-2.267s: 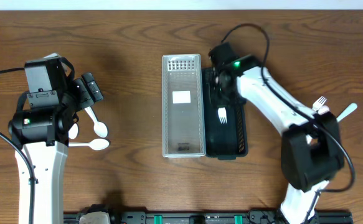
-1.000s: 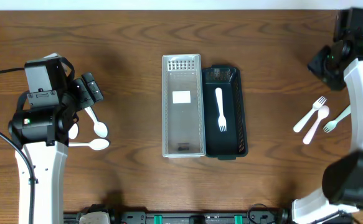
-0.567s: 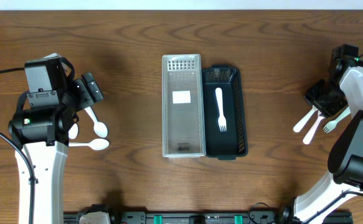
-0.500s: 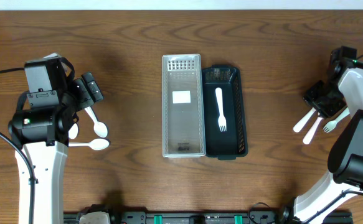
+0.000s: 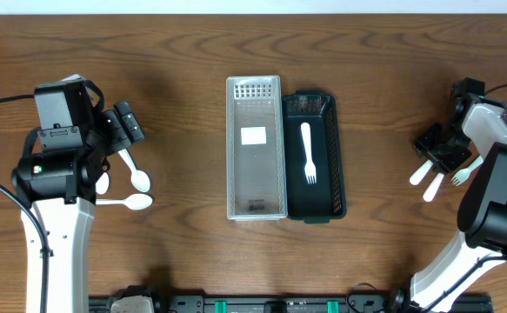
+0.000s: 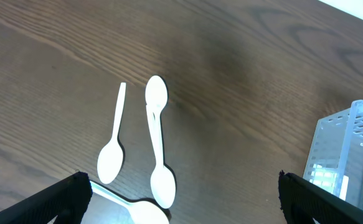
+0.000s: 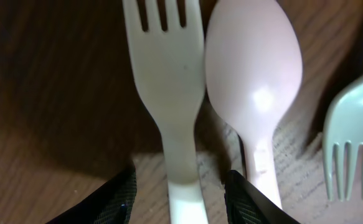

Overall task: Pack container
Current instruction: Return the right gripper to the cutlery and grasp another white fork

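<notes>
White plastic cutlery is what we are packing. One packed fork (image 5: 308, 154) already lies lengthwise in the black tray (image 5: 336, 187). The tray touches the 3 o'clock side of the clear bin (image 5: 256, 204) at the centre of the table (image 5: 192, 52).

At the table's 3 o'clock edge the right gripper (image 7: 180, 198) sits low over the target fork (image 7: 165, 81). Its jaws are partly open and straddle the handle, with a gap on either side, so it grips nothing yet. The left gripper (image 6: 181, 196) hangs over four spoons (image 6: 156, 143) at 9 o'clock, jaws wide and empty.

We see the main risk in the crowding. A spoon (image 7: 253, 74) lies touching the target fork along its 3 o'clock side, and its neck runs right beside that finger. Closing from here could pinch both handles together, or shove the spoon into the third fork (image 7: 355, 137) nearby. The handle is also thin, flat and pressed to the wood. If the fingertips stop short of the surface, we judge they would skate over it rather than catch it.

The cutlery looks glossy, smooth and light, so a pinched fork may twist or slip. The fork has slim tines and a narrow waist, and the spoon a broad oval bowl. The bin is ribbed and see-through, the tray matte with slotted walls, and the table dark grained wood.
</notes>
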Controlling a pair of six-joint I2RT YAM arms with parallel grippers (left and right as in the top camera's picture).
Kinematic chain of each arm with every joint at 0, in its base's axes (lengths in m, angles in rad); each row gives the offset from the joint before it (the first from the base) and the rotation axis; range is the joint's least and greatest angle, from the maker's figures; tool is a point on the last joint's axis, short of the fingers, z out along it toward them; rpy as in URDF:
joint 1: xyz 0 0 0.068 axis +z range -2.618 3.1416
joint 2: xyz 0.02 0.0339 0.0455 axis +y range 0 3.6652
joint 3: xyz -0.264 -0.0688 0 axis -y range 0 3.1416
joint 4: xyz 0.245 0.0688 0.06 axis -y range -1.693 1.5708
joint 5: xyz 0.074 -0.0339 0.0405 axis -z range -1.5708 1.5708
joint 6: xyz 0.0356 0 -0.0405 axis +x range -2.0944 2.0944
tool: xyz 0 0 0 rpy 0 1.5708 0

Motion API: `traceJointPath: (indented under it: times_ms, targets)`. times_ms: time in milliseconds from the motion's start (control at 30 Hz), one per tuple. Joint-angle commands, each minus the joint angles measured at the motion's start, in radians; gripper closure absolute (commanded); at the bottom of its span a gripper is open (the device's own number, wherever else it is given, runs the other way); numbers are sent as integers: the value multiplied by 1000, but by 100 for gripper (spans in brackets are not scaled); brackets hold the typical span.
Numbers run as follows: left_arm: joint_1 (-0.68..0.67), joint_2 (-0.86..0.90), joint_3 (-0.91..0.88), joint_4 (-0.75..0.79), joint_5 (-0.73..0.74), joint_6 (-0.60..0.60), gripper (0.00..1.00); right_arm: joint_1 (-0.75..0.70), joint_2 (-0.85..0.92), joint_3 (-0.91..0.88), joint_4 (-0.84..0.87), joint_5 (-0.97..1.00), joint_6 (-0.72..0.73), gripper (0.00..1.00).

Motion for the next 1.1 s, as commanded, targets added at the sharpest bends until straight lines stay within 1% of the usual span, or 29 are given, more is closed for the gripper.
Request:
traceJointPath:
  times_ms: [0,100,633,767,833,900,933,1067]
  targets:
    - [4,5,20,-3,-12,17,2,0,15,-20,8,-1,-19,51]
    - [4,5,20,-3,-12,17,2,0,15,-20,20,-1,-37,51]
    - [4,5,20,-3,-12,17,2,0,15,-20,58,26,-36,52]
    - [4,5,20,-3,-12,17,2,0,15,-20,54,37,-36,60]
    - [4,5,20,-3,-12,17,2,0,15,-20,51,37,-36,69]
    - [4,5,20,-3,-12,17,2,0,15,-20,50,37,-36,72]
    - [4,5,20,-3,-12,17,2,0,15,-20,50,37,-36,71]
    - [4,5,20,-3,-12,17,2,0,15,-20,46,36,-36,77]
